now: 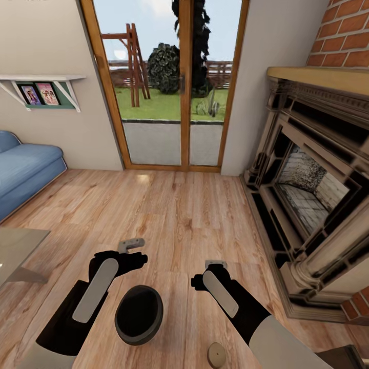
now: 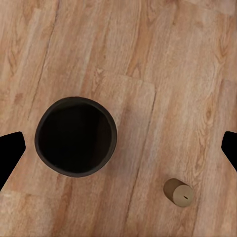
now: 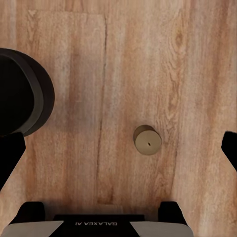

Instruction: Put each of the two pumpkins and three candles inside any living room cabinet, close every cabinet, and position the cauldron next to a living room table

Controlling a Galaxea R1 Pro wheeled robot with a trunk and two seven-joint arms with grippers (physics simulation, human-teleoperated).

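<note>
The black cauldron (image 1: 138,313) stands upright on the plank floor just in front of me, its dark mouth facing up (image 2: 75,136). A short tan candle (image 1: 217,354) stands on the floor a little to its right (image 2: 178,192), apart from it. My left gripper (image 1: 131,246) hovers above the cauldron, open and empty (image 2: 122,143). My right gripper (image 1: 216,264) hangs over the floor above the candle (image 3: 147,140), open with nothing between its fingers (image 3: 123,143); the cauldron's rim (image 3: 22,98) shows to one side. The pumpkins and the cabinet are out of view.
A corner of the glossy grey table (image 1: 15,246) juts in at the left. The blue sofa (image 1: 25,169) stands behind it. A fireplace (image 1: 312,195) lines the right side, and a glass door (image 1: 169,87) is straight ahead. Bare floor (image 1: 179,215) lies between them.
</note>
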